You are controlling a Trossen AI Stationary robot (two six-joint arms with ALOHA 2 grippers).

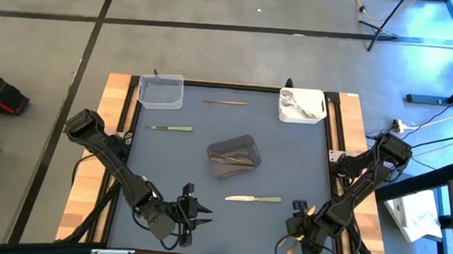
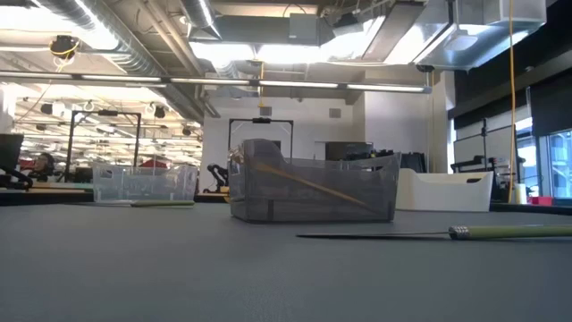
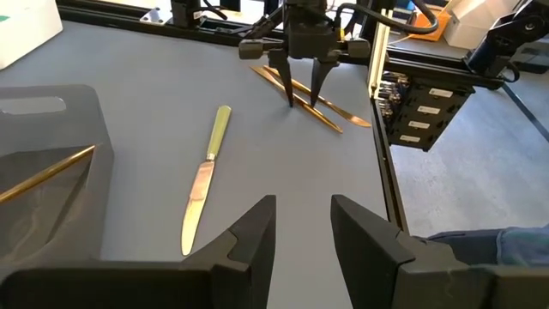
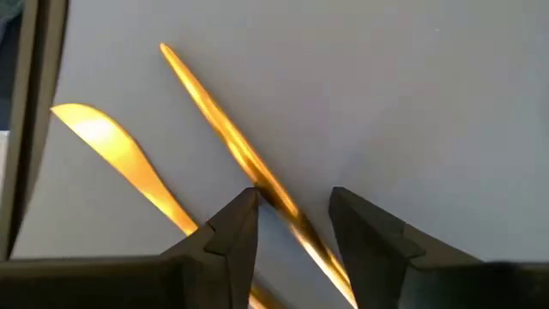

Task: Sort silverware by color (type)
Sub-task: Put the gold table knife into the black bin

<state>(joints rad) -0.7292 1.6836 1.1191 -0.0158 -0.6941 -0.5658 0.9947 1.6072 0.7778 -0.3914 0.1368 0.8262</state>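
My right gripper [image 4: 292,199] is open at the table's near right corner, pointing down, and it shows in the left wrist view too [image 3: 302,103]. Its fingers stand on either side of one gold-coloured piece [image 4: 225,133]. A second gold piece [image 4: 116,146] lies beside it. My left gripper [image 3: 303,206] is open near the table's near edge [image 1: 196,212] and holds nothing. One green-handled knife [image 1: 254,198] lies flat between the arms, another [image 1: 171,127] at the far left. A further gold piece [image 1: 225,102] lies by the far edge. My right gripper comes at the gold piece from above, its fingers across the piece partway along its length [image 4: 276,202]. The piece lies flat on the table. Whether either fingertip [image 4: 249,202] touches it, I cannot tell.
A dark grey tub [image 1: 245,144] in the middle holds one gold piece. A white tub [image 1: 317,95] at the far right holds silver spoons. A clear tub [image 1: 161,91] stands at the far left. The table's black frame [image 3: 377,77] runs close beside the right gripper.
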